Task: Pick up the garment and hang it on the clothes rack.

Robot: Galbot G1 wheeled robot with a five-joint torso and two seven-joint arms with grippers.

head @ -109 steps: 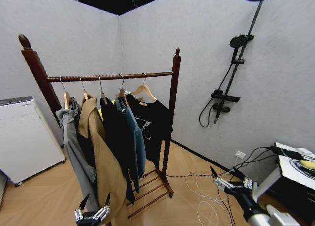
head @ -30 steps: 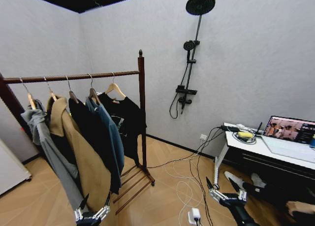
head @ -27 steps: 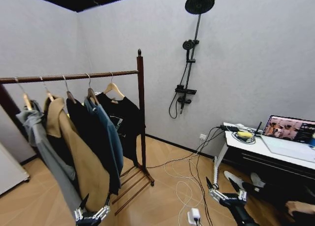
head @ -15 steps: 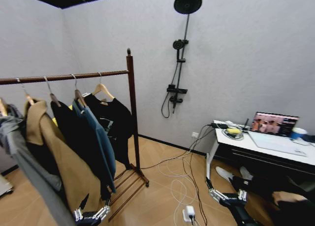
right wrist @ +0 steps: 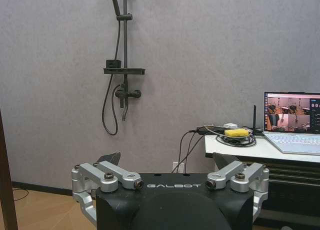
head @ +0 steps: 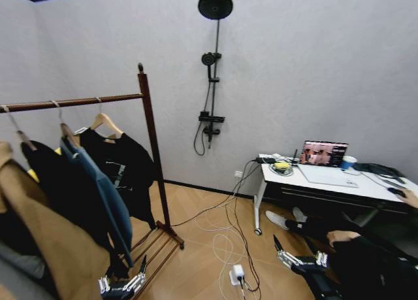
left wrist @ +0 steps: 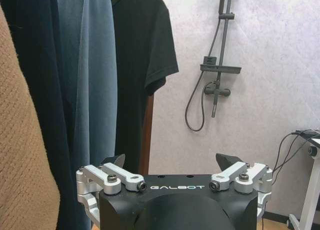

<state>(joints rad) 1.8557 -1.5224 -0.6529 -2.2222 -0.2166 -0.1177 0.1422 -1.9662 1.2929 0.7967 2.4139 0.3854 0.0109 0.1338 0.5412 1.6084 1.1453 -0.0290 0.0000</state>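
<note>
Head view: black T-shirt (head: 121,166) hangs on wooden hanger from rod of clothes rack (head: 151,150), nearest end post, beside blue jacket (head: 98,195) and black coat (head: 55,189). Left claw (head: 122,283) low by rack's foot, right claw (head: 297,255) low above cabled floor; both empty. Left wrist view: left claw (left wrist: 170,162) spread apart, T-shirt (left wrist: 137,64) ahead. Right wrist view: right claw (right wrist: 167,160) spread apart, facing shower fitting (right wrist: 122,64) and laptop surface (right wrist: 240,146).

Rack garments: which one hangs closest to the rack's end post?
The black short-sleeved T-shirt on the light wooden hanger; it hangs last on the clothes rack, beyond the dark blue-teal jacket.
</note>
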